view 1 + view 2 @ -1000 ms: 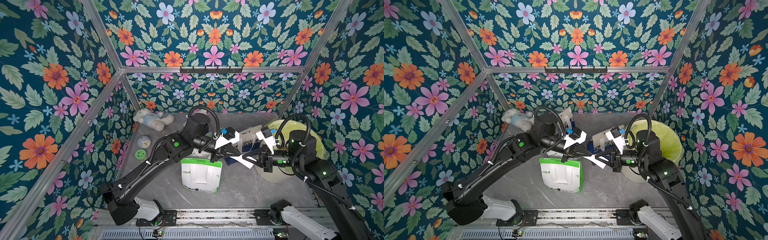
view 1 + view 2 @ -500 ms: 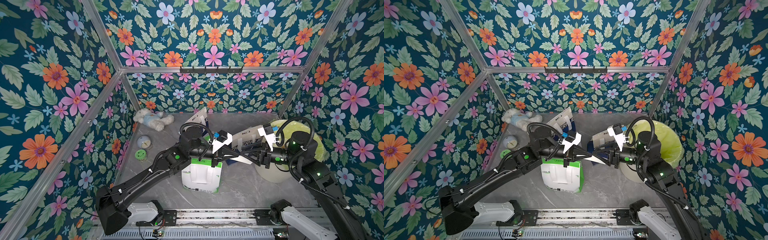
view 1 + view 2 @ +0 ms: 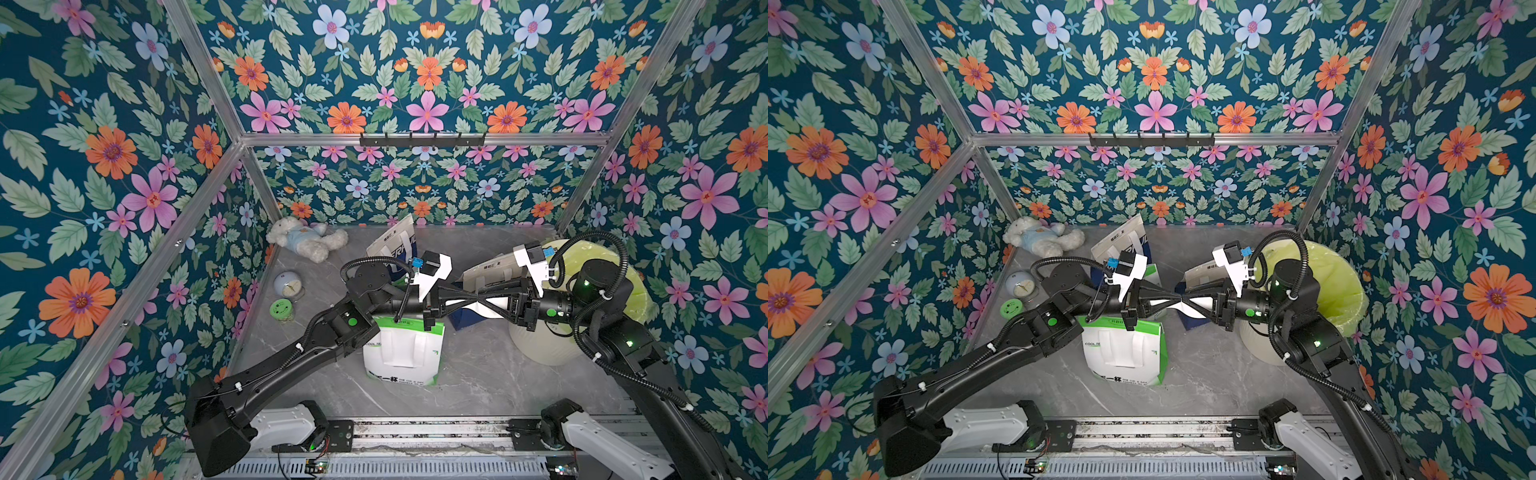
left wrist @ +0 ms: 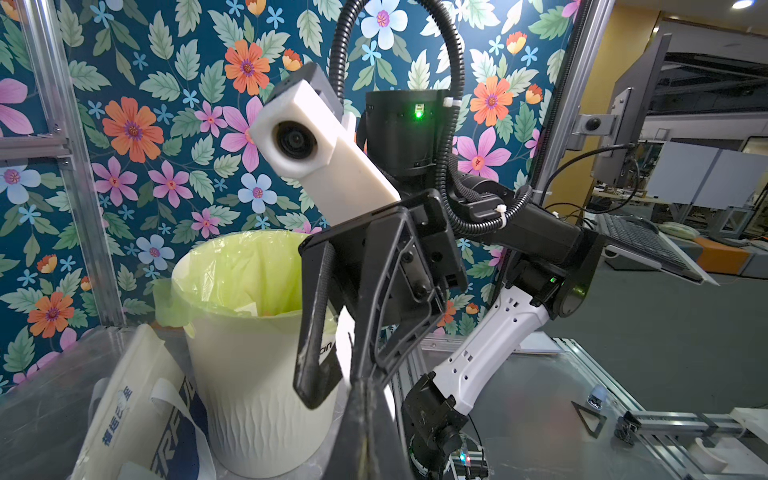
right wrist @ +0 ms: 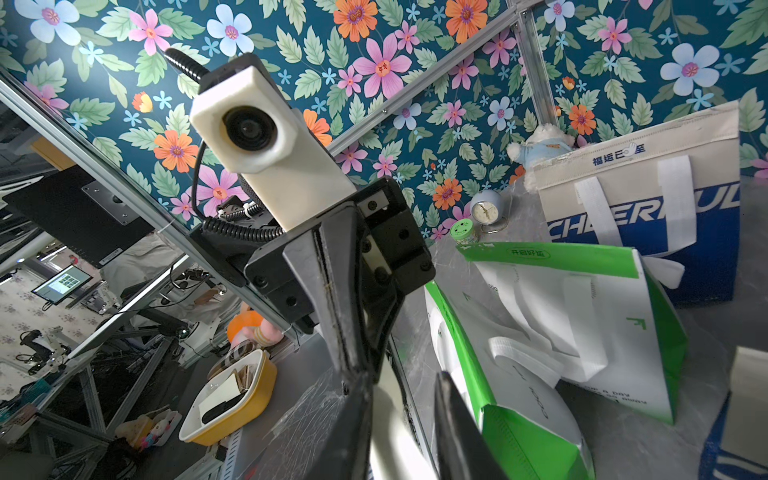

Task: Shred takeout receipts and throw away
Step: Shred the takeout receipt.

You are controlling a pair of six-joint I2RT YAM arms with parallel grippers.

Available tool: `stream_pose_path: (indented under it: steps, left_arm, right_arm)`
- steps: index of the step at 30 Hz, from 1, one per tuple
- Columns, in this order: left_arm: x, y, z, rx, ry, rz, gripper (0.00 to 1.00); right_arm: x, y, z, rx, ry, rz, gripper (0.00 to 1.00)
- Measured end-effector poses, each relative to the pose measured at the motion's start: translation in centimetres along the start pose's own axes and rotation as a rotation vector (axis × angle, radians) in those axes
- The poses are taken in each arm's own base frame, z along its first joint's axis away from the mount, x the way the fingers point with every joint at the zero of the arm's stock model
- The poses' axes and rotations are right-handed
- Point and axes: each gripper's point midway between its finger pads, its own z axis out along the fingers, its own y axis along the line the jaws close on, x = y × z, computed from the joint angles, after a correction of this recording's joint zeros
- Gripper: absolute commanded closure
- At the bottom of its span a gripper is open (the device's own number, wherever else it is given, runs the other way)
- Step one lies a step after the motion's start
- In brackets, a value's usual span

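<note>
A white takeout receipt (image 3: 468, 309) hangs in the air over the table's middle, where my two grippers meet tip to tip. My left gripper (image 3: 477, 299) is shut on one end of it, its tips (image 4: 365, 388) pressed together. My right gripper (image 3: 491, 299) faces it with its fingers apart. The receipt (image 5: 390, 415) runs between those fingers (image 5: 453, 419), lying against one of them. In the left wrist view the right gripper (image 4: 340, 386) stands spread around the white strip (image 4: 345, 353). No other receipts are in view.
A pale bin (image 3: 552, 349) with a yellow-green liner stands at the right, behind the right arm. A green-and-white bag (image 3: 403, 357) stands below the left gripper. A blue-and-white bag (image 3: 395, 245) stands behind it, and another bag (image 3: 494, 272) lies beside it. A teddy (image 3: 307, 243), a clock (image 3: 289, 286) and a green jar (image 3: 281, 309) sit at the left.
Both grippers have levelled out and stayed together, tip to tip. The right jaws, shut a second ago, now stand apart around the receipt. The left gripper has stayed shut.
</note>
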Motion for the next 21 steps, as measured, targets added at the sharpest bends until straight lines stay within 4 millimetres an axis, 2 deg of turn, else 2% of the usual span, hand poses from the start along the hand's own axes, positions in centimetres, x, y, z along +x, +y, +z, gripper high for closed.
stream_pose_path:
  steps: [4,5,7,9,17,21]
  left_arm:
    - [-0.18,0.08,0.05,-0.002,-0.007,0.002,1.00]
    - [-0.21,0.11,0.07,-0.002,-0.007,0.002,1.00]
    - [-0.25,0.09,0.08,-0.001,-0.007,0.003,1.00]
    - [-0.41,-0.06,0.03,0.002,-0.009,0.006,1.00]
    - [-0.59,-0.24,-0.03,0.001,-0.009,0.023,1.00]
    - [-0.40,0.08,0.05,-0.011,-0.001,0.017,1.00]
  right_arm:
    - [-0.28,0.09,0.18,-0.003,0.000,-0.003,0.76]
    - [-0.30,0.08,0.21,-0.003,0.000,-0.003,0.74]
    - [-0.32,-0.02,0.19,0.004,-0.002,-0.003,0.64]
    - [-0.39,-0.01,0.06,0.013,-0.007,-0.008,0.60]
    - [-0.17,0.62,-0.26,0.008,0.008,-0.017,0.64]
    - [0.08,0.94,-0.34,-0.006,0.017,-0.020,0.53]
